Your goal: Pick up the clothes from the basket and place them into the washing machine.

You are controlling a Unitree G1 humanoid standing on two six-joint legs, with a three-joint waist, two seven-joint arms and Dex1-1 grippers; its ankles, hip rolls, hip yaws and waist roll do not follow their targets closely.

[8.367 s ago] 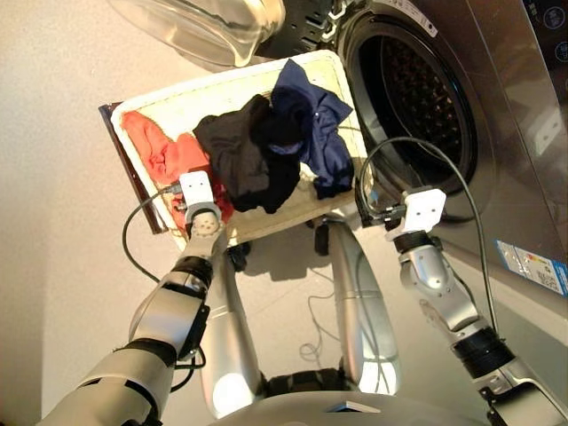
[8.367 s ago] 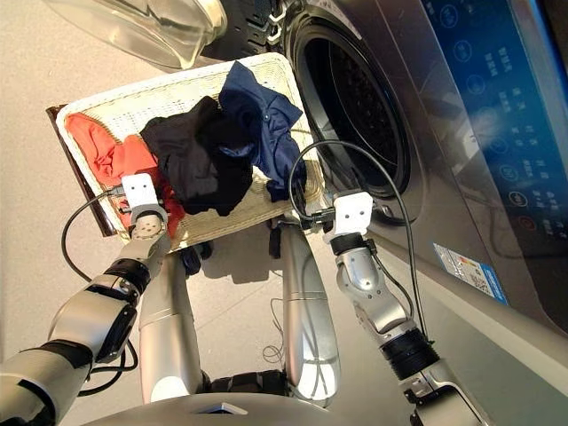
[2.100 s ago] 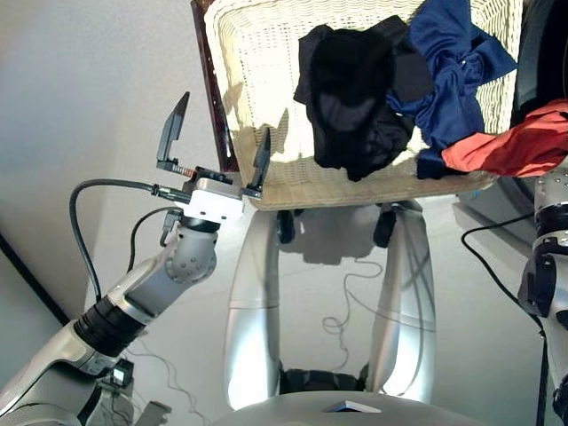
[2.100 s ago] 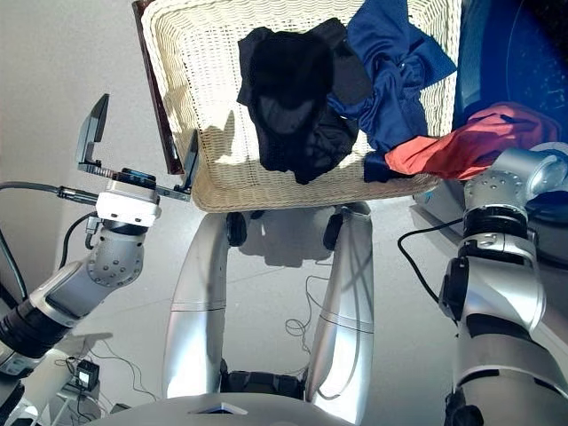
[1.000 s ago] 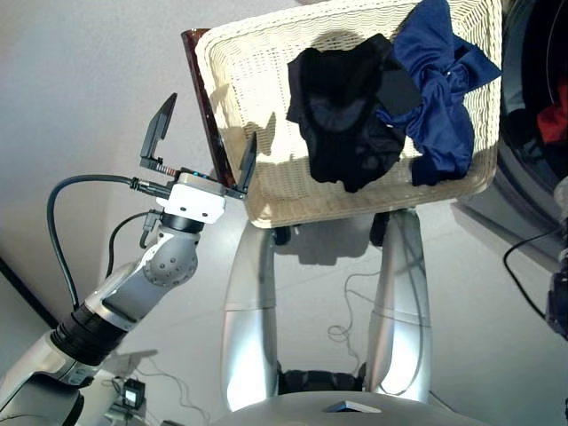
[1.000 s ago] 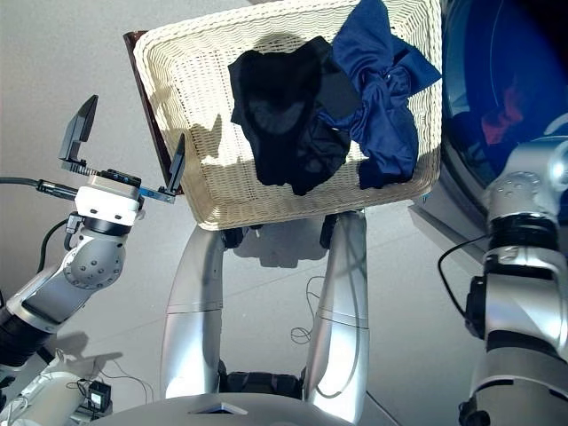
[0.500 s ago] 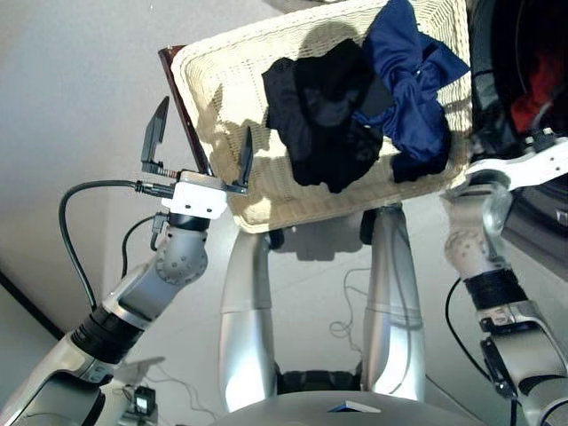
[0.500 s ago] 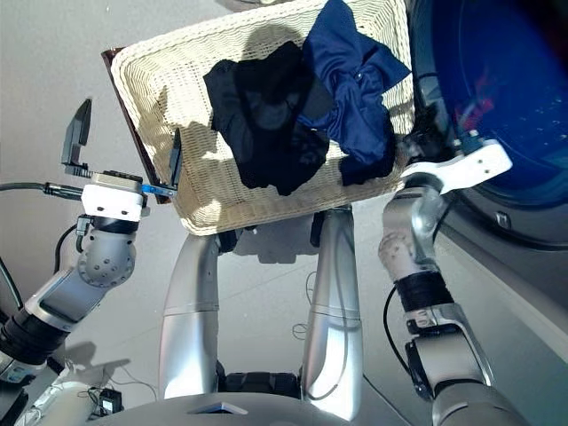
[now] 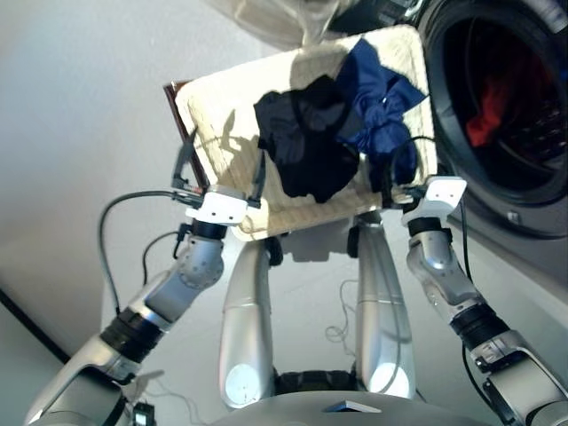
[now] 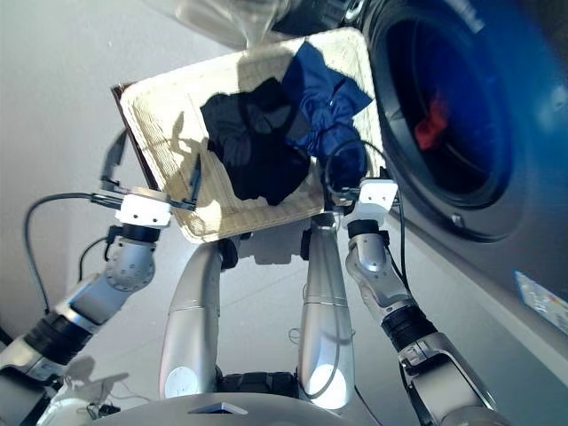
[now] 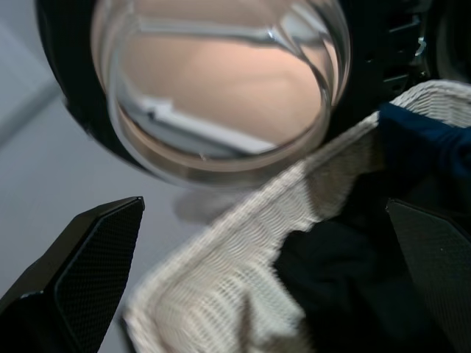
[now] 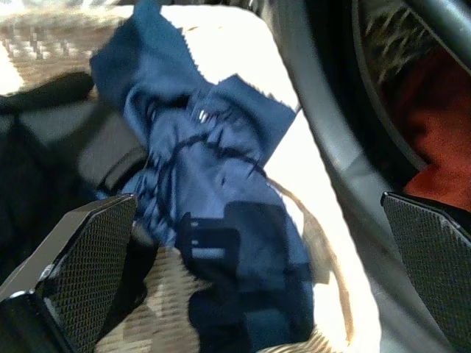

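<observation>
Coral-red garment (image 9: 480, 120) already inside the washing machine (image 9: 497, 169) drum in the left eye view; black garment (image 9: 306, 146) and navy garment (image 9: 377, 111) left in the basket (image 9: 217, 124), so roughly a third done. Basket's long axis slanting from the floor side up toward the porthole.

Right eye view much the same, with left tool (image 10: 153, 173) spread wide over the basket's bare end and right tool (image 10: 342, 177) just beside the navy piece.

Left wrist view: wide, empty, facing the glass door (image 11: 221, 81).

Right wrist view: wide open above the navy cloth, holding nothing.
</observation>
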